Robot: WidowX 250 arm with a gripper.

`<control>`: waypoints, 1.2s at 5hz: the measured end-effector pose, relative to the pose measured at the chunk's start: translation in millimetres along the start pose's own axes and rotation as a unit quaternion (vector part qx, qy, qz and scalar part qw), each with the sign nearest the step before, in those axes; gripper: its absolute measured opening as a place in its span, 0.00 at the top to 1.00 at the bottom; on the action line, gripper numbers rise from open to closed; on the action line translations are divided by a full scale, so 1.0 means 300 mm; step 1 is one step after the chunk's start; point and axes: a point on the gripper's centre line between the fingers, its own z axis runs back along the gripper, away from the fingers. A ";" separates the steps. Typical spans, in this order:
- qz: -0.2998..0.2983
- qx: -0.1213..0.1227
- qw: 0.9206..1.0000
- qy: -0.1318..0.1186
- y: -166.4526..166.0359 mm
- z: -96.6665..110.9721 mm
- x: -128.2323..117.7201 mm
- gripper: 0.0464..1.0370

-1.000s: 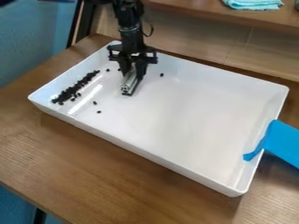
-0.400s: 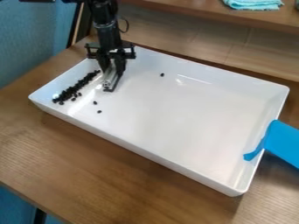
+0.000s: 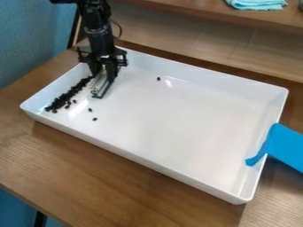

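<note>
Brown wood-grain table (image 3: 89, 168), blue-gray wall (image 3: 35, 44) behind at L, wood shelf (image 3: 177, 9) at back w/ a folded aqua cloth (image 3: 257, 3) on it. Big white tray (image 3: 172, 119) on the table; all spots below rel. to it.

Gripper (image 3: 103, 72): over the tray's back L corner area, hanging down inside the rim. Claw closed on a silver bar (image 3: 98, 88), jaws apart only by approx. the bar's thickness. Bar slants down twd the tray floor, dark strip along its lower edge; can't tell if it touches the floor.

Dark bits (image 3: 62, 99): in a narrow pile along the tray's L short wall, back end of pile right beside the bar. A few strays on the floor nr the pile, one more nr the back wall, R of the gripper.

Edges: L short wall & back wall both close to the claw. Wide stretch of white floor runs from the bar to the R short wall, where a blue piece (image 3: 286, 148) laps over the rim, tip inside.
</note>
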 end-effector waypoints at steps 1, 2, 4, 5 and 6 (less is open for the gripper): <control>-0.017 0.024 1.000 -0.011 0.020 0.016 -0.022 0.66; -0.018 -0.003 1.000 0.013 -0.010 0.035 -0.049 0.66; -0.047 -0.099 0.994 0.015 -0.124 0.231 -0.118 0.66; -0.080 -0.098 0.991 0.036 -0.173 0.168 -0.184 0.66; -0.111 -0.084 0.990 0.024 -0.188 0.122 -0.238 0.66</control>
